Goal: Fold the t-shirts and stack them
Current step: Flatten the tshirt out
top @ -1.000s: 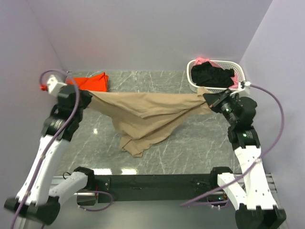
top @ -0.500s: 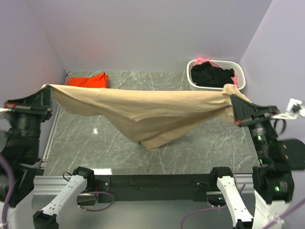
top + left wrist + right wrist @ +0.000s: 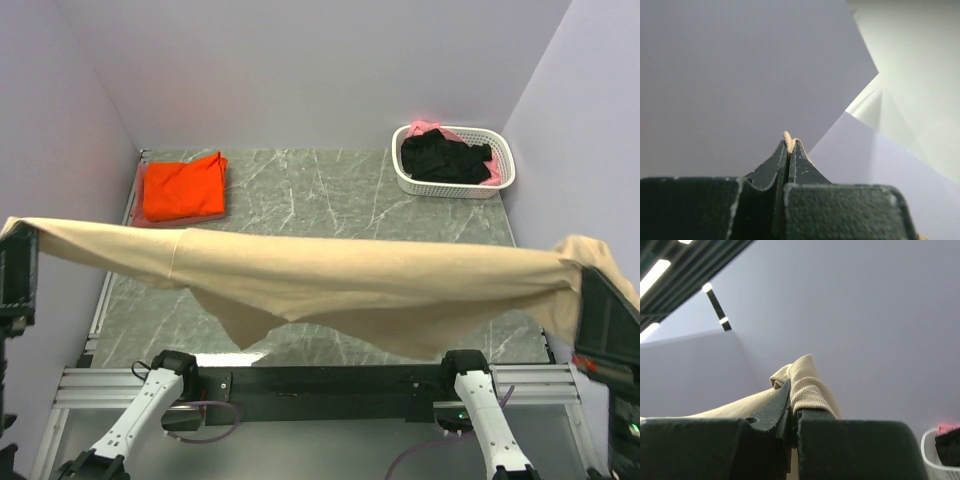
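Tan cloth t-shirt (image 3: pixel 350 285) hangs stretched wide above the grey marble table (image 3: pixel 330 190), its left end pinched in the clenched left gripper (image 3: pixel 789 146) and its right end clamped in the right gripper (image 3: pixel 791 392). A bright orange t-shirt (image 3: pixel 182 188) lies at the far left corner, and black t-shirts (image 3: pixel 445 158) fill the white slotted plastic basket (image 3: pixel 508 178) at the far right.

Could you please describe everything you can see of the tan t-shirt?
The plain tan soft-cloth t-shirt hangs stretched wide in the air above the grey marbled table, sagging in loose folds along its lower edge. The shut left gripper pinches one end and the shut right gripper the other, a ribbed hem bunched over the right jaws.
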Action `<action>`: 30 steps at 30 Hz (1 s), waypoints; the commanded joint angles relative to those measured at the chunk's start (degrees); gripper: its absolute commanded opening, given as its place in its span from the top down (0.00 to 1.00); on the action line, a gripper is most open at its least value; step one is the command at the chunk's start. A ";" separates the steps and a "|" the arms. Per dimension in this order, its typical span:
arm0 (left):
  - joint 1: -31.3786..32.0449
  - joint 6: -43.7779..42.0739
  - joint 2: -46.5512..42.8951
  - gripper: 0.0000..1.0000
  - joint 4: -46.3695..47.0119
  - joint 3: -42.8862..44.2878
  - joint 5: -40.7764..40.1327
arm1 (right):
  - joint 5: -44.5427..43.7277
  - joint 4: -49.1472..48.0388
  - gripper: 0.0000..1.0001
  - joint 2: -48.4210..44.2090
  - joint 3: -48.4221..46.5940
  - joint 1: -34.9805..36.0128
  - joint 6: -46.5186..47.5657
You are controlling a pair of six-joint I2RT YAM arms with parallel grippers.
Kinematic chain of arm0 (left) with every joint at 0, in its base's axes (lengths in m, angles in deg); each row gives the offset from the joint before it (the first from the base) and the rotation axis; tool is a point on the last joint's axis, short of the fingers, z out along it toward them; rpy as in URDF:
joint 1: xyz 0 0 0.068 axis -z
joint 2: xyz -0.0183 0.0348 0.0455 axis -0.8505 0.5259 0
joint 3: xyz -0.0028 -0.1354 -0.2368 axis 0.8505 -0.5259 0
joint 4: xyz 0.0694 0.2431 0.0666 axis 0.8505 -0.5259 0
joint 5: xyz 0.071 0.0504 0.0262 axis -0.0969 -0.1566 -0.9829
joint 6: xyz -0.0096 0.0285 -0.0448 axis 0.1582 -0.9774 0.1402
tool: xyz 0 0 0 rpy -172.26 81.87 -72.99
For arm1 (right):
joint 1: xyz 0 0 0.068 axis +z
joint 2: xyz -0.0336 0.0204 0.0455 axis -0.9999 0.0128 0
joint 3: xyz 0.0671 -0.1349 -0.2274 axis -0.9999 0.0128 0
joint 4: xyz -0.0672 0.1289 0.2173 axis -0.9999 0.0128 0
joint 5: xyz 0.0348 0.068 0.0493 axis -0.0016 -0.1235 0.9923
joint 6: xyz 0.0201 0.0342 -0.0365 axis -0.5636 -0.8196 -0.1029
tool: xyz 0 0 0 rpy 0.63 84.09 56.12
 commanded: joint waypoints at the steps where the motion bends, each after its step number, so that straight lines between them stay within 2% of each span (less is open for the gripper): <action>1: -2.73 -1.19 2.37 0.99 1.84 5.30 4.59 | -3.03 -0.23 1.00 2.23 -5.09 -0.31 2.06; 6: -3.97 -0.67 2.46 0.99 2.72 2.86 1.00 | -2.68 -2.33 1.00 3.99 -0.98 -0.23 2.23; 11: -3.97 -0.41 5.43 0.99 5.36 -8.56 -1.64 | -2.85 -8.90 1.00 5.49 9.04 -0.23 1.35; 17: -3.97 1.61 8.61 1.00 12.72 -26.65 -7.62 | -1.71 -18.74 1.00 7.07 27.05 -0.23 0.22; 20: -3.97 2.58 10.36 0.99 17.82 -38.85 -10.16 | -1.62 -25.41 1.00 8.12 40.99 -0.14 -0.84; 22: -3.97 2.93 12.29 0.99 20.29 -42.66 -10.88 | -1.80 -29.21 1.00 9.26 46.39 -0.23 -1.45; 27: -4.14 1.10 22.13 0.99 33.45 -53.99 -10.44 | -0.66 -40.90 1.00 19.88 58.34 -0.23 -1.72; 30: -4.58 -0.13 30.65 0.99 37.52 -55.33 -9.30 | -0.04 -46.53 1.00 29.02 60.21 -0.23 -1.90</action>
